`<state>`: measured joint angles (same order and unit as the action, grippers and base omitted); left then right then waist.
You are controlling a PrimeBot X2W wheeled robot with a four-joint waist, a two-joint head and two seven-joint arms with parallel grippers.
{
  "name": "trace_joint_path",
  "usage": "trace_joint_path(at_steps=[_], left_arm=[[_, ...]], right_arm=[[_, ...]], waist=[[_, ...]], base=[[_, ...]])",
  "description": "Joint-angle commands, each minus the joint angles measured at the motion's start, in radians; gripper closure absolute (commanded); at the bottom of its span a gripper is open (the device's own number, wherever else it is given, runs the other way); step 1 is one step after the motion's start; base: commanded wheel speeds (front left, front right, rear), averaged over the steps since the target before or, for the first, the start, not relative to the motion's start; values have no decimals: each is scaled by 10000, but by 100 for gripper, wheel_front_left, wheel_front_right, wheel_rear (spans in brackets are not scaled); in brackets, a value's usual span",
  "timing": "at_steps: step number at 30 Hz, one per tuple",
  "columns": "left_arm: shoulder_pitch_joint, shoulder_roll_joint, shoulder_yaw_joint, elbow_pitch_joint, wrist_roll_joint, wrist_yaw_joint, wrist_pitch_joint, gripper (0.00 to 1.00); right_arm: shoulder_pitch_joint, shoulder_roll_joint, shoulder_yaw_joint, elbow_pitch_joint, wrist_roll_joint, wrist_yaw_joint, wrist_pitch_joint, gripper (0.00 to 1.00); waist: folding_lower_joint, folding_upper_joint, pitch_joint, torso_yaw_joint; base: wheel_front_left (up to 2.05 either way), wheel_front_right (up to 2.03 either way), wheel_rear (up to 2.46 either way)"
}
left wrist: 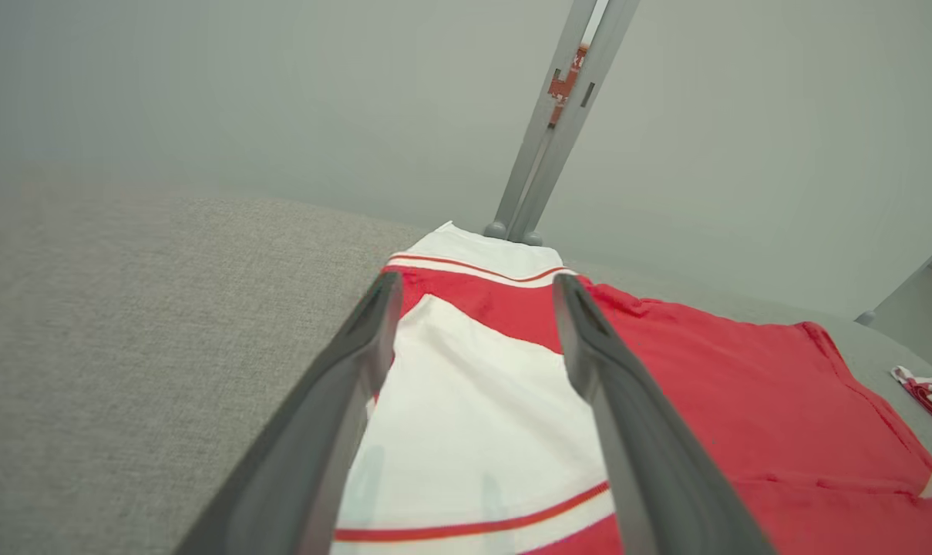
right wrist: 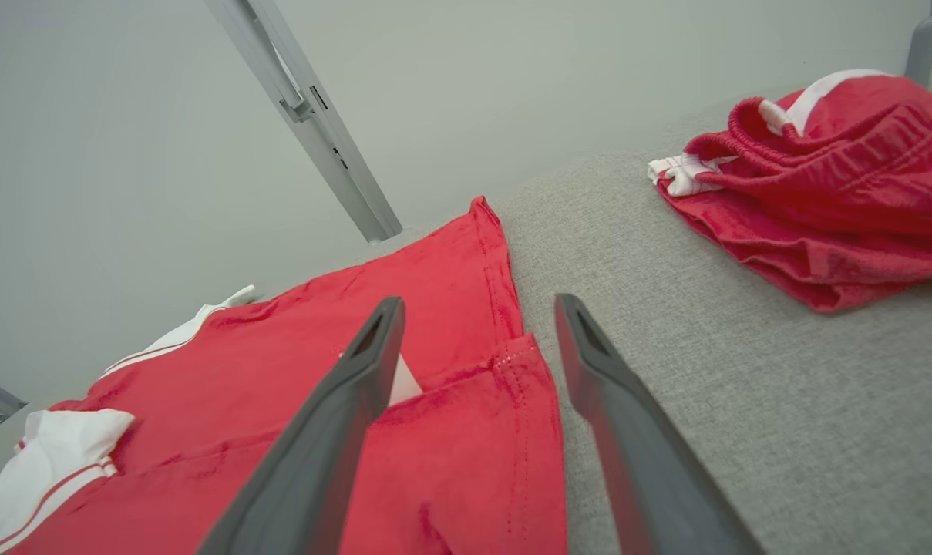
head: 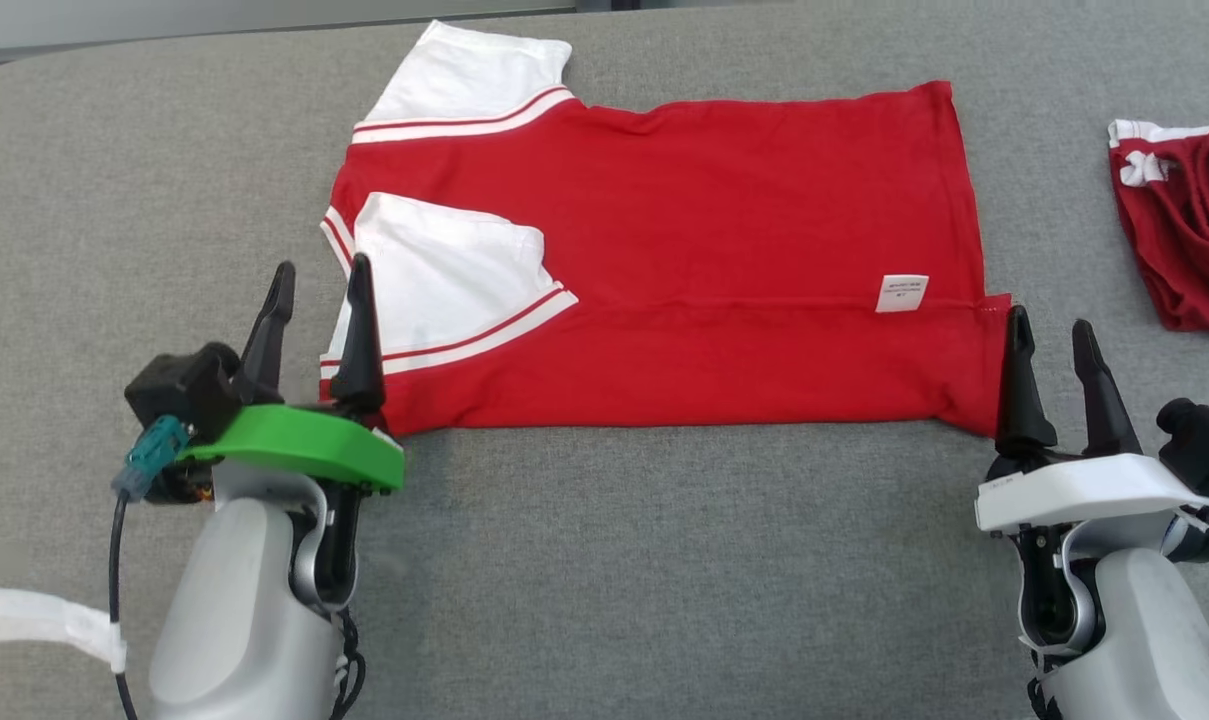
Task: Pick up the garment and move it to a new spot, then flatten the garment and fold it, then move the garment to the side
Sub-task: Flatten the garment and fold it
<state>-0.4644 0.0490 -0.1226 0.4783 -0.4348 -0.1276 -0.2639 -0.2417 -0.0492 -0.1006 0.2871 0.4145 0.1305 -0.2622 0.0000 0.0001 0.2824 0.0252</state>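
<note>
On the grey woven tabletop (head: 604,560), the red cotton shirt with white striped sleeves (head: 684,250) lies flat, near edge folded over. My left gripper (head: 322,264) stands spread by the sleeve, my right gripper (head: 1049,320) spread at the hem corner; fingertips perhaps brushing cloth.

white tag (head: 902,292) on garment (head: 714,250), print illegible

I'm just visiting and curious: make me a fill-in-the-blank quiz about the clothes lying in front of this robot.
The red shirt lies spread on a ___ fabric surface.
Its short sleeves are ___ with thin red stripes.
A second, crumpled red garment lies to the shirt's ___ in the head view, apart from it.
Missing words: grey; white; right.
</note>
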Motion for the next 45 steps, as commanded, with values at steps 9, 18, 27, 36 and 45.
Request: trace_joint_path(at_steps=[9,18,27,36,45], left_arm=[[1171,262,407,756,-490,119,863,0],[1285,150,505,1086,-1614,268,2864,0],[1406,117,375,920,-2040,257,3236,100],[1605,121,287,420,-2021,379,2925,100],[2018,260,145,-507,-1874,484,2866,100]], right_arm=[[644,-27,-131,-62,-537,4,-34,0],[636,-26,-3,79,-595,4,-32,0],[716,-26,-14,336,-661,3,95,0],[673,-27,-322,994,-884,3,627,0],[393,-26,-695,1754,-1204,4,1239,0]], waist=[[0,-1,-532,280],[0,-1,-470,115],[0,-1,-569,-43],[0,-1,-766,199],[0,-1,-758,473]], base=[[0,0,0],[0,0,0],[0,0,0],[0,0,0],[0,0,0]])
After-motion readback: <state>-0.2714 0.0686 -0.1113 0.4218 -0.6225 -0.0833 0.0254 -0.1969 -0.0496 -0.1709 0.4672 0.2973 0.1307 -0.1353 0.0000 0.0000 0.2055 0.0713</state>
